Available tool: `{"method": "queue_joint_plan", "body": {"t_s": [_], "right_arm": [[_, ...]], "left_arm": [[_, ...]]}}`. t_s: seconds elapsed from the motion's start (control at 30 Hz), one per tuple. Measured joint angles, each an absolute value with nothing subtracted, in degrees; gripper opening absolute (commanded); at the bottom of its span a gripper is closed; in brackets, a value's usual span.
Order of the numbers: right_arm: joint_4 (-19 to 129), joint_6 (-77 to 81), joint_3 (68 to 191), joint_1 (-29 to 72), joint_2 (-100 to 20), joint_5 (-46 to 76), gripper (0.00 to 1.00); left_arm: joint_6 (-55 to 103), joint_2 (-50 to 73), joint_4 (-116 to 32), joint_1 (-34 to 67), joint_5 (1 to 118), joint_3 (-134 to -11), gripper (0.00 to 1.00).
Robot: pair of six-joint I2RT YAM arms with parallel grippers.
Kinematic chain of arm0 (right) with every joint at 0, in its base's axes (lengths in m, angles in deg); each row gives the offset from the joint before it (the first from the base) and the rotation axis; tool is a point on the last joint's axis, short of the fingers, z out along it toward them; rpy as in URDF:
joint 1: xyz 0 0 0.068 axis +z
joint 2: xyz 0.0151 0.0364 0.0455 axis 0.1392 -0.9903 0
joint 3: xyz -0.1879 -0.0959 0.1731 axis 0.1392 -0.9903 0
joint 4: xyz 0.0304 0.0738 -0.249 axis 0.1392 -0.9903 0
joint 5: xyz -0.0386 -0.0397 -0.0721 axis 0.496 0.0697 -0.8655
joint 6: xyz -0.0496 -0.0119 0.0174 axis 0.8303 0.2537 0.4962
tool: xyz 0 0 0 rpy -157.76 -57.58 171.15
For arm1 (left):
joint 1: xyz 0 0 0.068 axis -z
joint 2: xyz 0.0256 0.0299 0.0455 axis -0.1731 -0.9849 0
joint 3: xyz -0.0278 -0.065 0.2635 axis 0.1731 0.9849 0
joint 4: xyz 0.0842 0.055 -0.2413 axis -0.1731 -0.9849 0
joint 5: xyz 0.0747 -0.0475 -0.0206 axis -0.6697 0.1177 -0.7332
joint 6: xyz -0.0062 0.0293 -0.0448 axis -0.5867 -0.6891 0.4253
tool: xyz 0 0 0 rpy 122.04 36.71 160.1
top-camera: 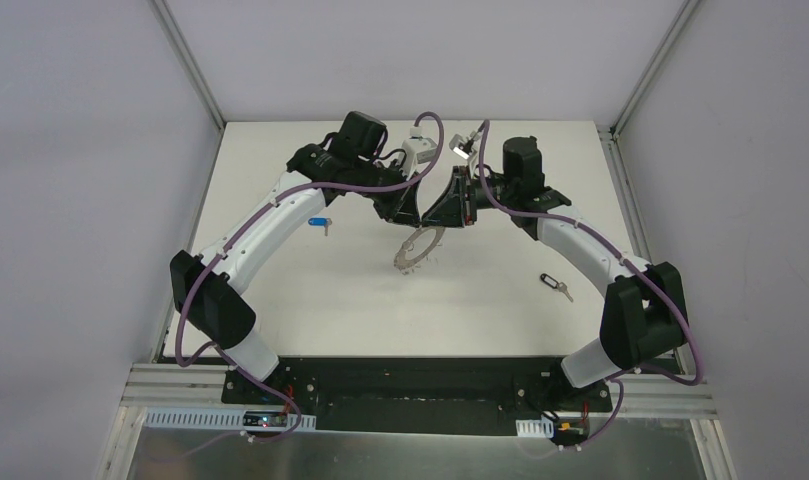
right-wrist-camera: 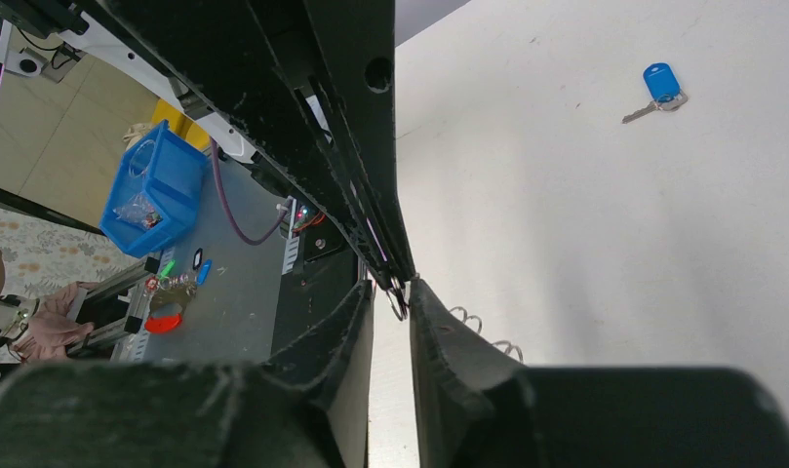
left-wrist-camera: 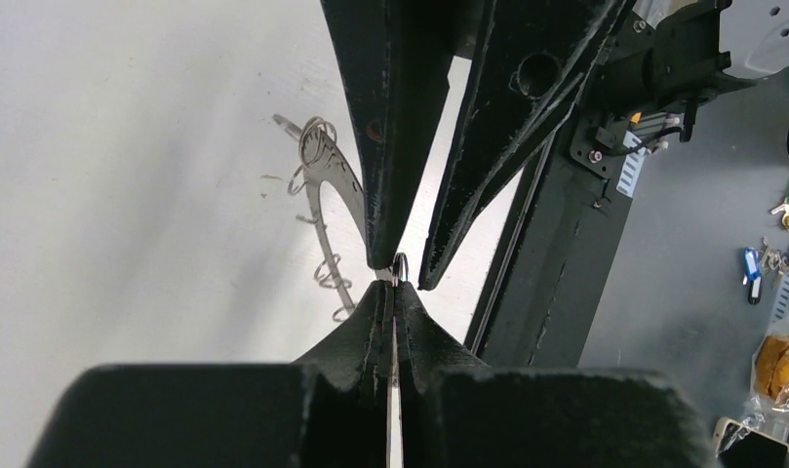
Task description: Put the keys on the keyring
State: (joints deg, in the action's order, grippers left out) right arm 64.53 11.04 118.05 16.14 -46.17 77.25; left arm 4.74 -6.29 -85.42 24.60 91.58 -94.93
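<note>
Top view: keyring (top-camera: 417,250) is held tilted at the centre of the desk (top-camera: 310,290); blue key (top-camera: 321,223) lies nearer the left arm (top-camera: 270,215), black key (top-camera: 555,286) nearer the right arm (top-camera: 580,245).
Left wrist: left hand (left-wrist-camera: 392,285) is pinched on a keyring loop (left-wrist-camera: 400,263).
Right wrist: right hand (right-wrist-camera: 393,288) is nearly shut about it.

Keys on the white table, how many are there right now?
2. The blue-headed key lies left of centre beside the left arm; the black-headed key lies right, near the right arm. The arms could hide others.
</note>
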Motion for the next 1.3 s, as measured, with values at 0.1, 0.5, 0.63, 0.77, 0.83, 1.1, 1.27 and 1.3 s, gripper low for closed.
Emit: {"method": "queue_joint_plan", "body": {"t_s": [0.1, 0.5, 0.63, 0.77, 0.83, 1.1, 1.27, 1.3], "right_arm": [[64.5, 11.1, 118.1, 16.3, -46.2, 77.3, 0.13], [64.5, 11.3, 118.1, 16.4, -46.2, 77.4, 0.14], [64.5, 11.5, 118.1, 16.4, -46.2, 77.4, 0.16], [64.4, 11.7, 118.1, 16.4, -46.4, 77.6, 0.15], [64.0, 11.7, 118.1, 16.4, -46.6, 77.7, 0.13], [61.4, 13.4, 118.1, 16.4, -46.7, 77.5, 0.00], [60.8, 13.9, 118.3, 16.2, -46.7, 77.0, 0.00], [60.4, 14.0, 118.6, 16.2, -46.7, 76.7, 0.00]], "left_arm": [[4.8, -6.3, -85.4, 24.6, 91.6, -94.9, 0.00], [4.8, -6.3, -85.4, 24.6, 91.9, -94.9, 0.00], [4.8, -6.3, -85.4, 24.6, 92.0, -94.9, 0.00], [4.7, -6.3, -85.4, 24.6, 92.4, -94.6, 0.00], [4.7, -6.3, -85.2, 24.5, 92.8, -94.2, 0.00], [8.5, -6.3, -81.9, 23.2, 95.8, -91.1, 0.00], [13.8, -6.3, -79.1, 21.6, 99.1, -89.3, 0.00], [15.0, -6.3, -78.2, 21.4, 99.7, -88.9, 0.00]]}}
